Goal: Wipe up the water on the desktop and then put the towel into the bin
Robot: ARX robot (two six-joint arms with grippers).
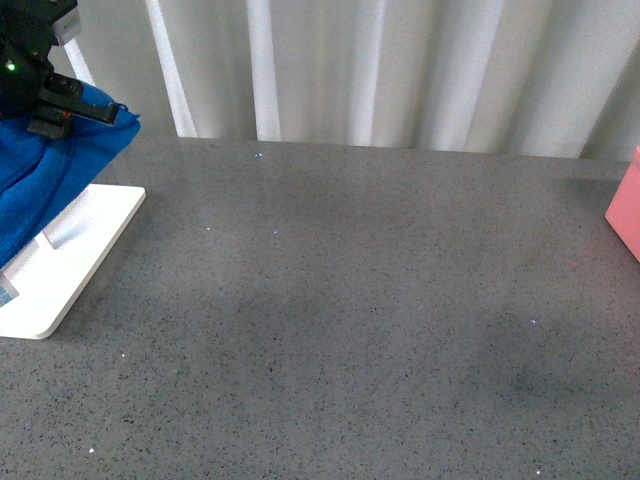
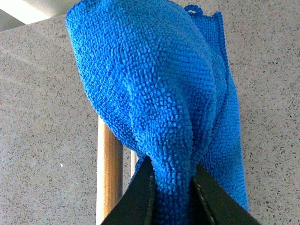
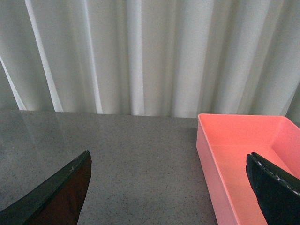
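Blue towel [image 2: 159, 93] hangs bunched above the grey desktop [image 1: 350, 320], pink bin [image 3: 243, 127] far right.

bright blue towel [image 2: 159, 93], speckled dark grey desktop [image 1: 380, 300], salmon-pink bin [image 3: 206, 161], white rack [image 1: 80, 250]

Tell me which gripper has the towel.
The left gripper: its jaws pinch the towel. The right gripper is open and empty.

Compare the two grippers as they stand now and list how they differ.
The left gripper is pinched shut on the blue towel; the right gripper is spread wide with nothing between its fingers. The left one is by the white rack; the right one faces the pink bin. Both have dark fingers and are above the grey desktop.
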